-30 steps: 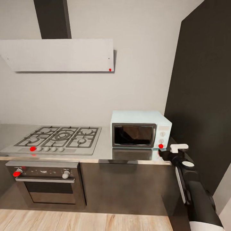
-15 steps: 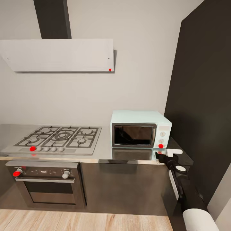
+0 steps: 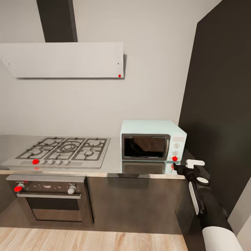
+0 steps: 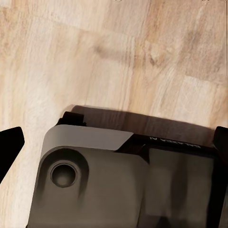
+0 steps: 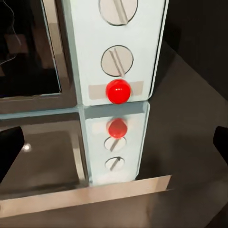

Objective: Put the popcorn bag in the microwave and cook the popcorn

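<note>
While the pale mint-blue boxy microwave (image 3: 152, 140) stands with its dark glass door closed at the right end of the grey brushed-metal countertop (image 3: 115, 165), the right gripper (image 3: 178, 168) hovers just in front of its control panel, low by the red light (image 5: 118, 90) beneath two round knobs; fingers spread wide, nothing between them. Left gripper (image 4: 114, 156): fingers likewise spread, empty, above pale wooden floor (image 4: 118, 57). Also on the countertop: grey gas hob (image 3: 62, 150), left of the microwave; dark built-in oven (image 3: 52, 200) below it.
</note>
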{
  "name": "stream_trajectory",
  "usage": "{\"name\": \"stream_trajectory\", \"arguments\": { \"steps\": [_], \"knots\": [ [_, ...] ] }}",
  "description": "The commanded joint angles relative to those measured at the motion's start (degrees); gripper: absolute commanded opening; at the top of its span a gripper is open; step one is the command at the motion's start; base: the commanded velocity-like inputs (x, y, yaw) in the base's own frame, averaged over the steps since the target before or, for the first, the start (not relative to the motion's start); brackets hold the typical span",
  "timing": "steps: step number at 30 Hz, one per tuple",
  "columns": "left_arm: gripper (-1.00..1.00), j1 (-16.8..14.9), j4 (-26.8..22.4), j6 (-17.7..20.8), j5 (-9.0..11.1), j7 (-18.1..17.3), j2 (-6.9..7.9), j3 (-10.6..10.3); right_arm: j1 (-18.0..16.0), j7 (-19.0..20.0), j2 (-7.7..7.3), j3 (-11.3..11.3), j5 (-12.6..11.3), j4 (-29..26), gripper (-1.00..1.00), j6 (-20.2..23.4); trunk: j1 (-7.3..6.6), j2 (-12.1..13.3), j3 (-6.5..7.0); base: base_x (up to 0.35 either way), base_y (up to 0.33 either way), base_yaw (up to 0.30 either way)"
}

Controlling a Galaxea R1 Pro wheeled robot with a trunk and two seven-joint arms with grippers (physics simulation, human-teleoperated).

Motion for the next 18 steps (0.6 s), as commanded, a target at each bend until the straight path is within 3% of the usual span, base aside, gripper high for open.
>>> {"name": "stream_trajectory", "arguments": {
  "steps": [1,3,7,18],
  "knots": [
    [1.00,0.00,0.08,-0.20,0.49,-0.02,-0.02,-0.50,0.00,0.78,-0.31,0.15,0.26,0.25,1.00,-0.04,0.00,-0.05,-0.08,0.000,0.000,0.000],
    [1.00,0.02,0.07,-0.20,0.48,-0.02,-0.02,-0.51,0.01,0.88,-0.52,0.01,0.29,0.89,1.00,-0.01,0.00,-0.05,-0.08,0.000,0.000,0.000],
    [1.00,0.04,0.05,-0.20,0.48,-0.02,-0.02,-0.52,0.04,0.24,0.65,0.12,1.54,1.72,1.00,1.02,0.00,-0.05,-0.08,0.000,0.000,0.000],
    [1.00,0.04,0.07,-0.20,0.41,-0.02,-0.04,-0.53,0.01,3.77,-2.49,-1.17,1.73,3.26,1.00,1.11,0.00,-0.05,-0.08,0.000,0.000,0.000]
  ]
}}
